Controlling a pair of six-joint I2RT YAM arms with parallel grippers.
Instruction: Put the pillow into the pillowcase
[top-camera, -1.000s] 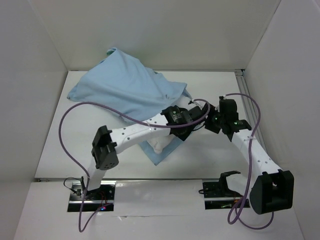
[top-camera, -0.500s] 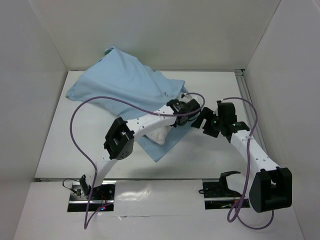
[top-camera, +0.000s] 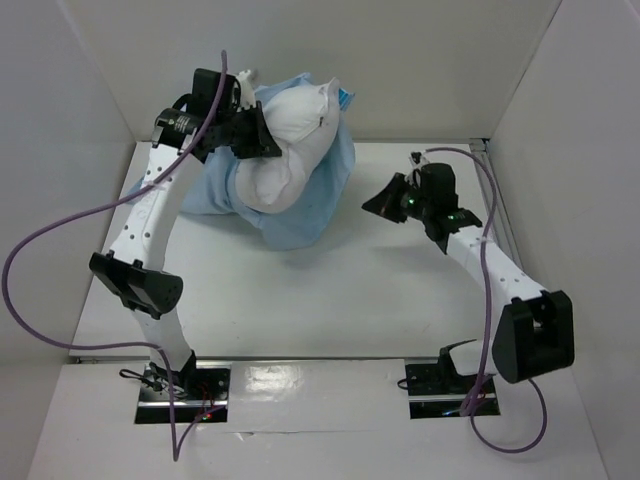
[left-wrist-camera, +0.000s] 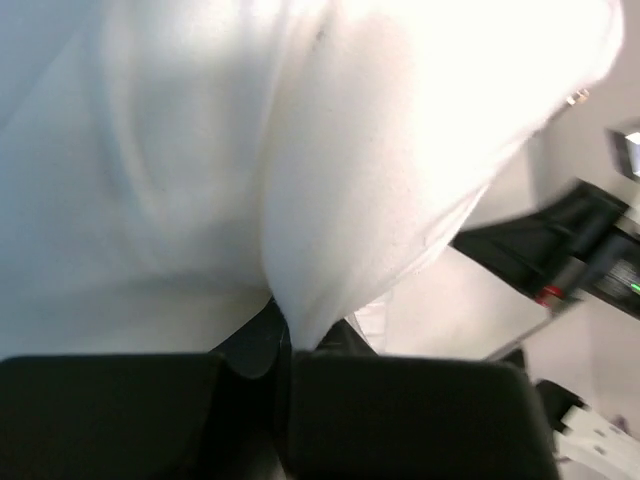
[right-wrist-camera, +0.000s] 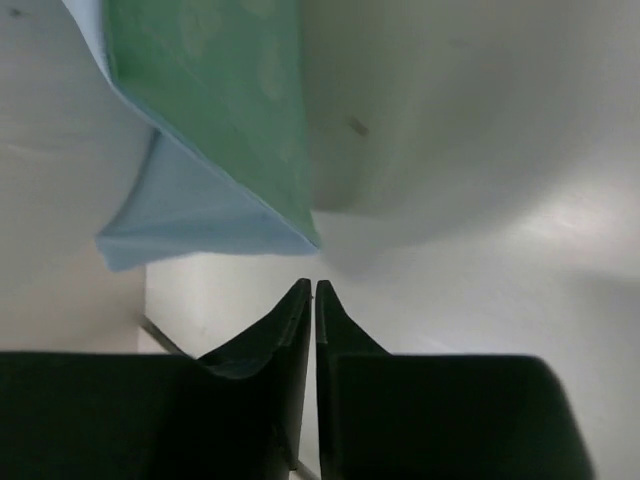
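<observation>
Both jaw pairs are closed: the left gripper (left-wrist-camera: 284, 338) pinches a fold of the pillow (top-camera: 290, 140) above the back part of the tabletop, just left of centre, probably so the pillowcase (top-camera: 300, 215) hangs loose, while the right gripper (right-wrist-camera: 310, 296) holds nothing.

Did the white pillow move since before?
Yes. The pillow went from the middle of the table toward the back wall, pinched in the left hand.

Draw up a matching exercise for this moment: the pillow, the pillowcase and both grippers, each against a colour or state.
1. pillow
2. pillowcase
3. left gripper
4. right gripper

A. shut, holding nothing
B. white and plump
C. light blue on one face, sea-green on the other
D. shut on a fold of white fabric

Pairs: 1-B, 2-C, 3-D, 4-A
</observation>
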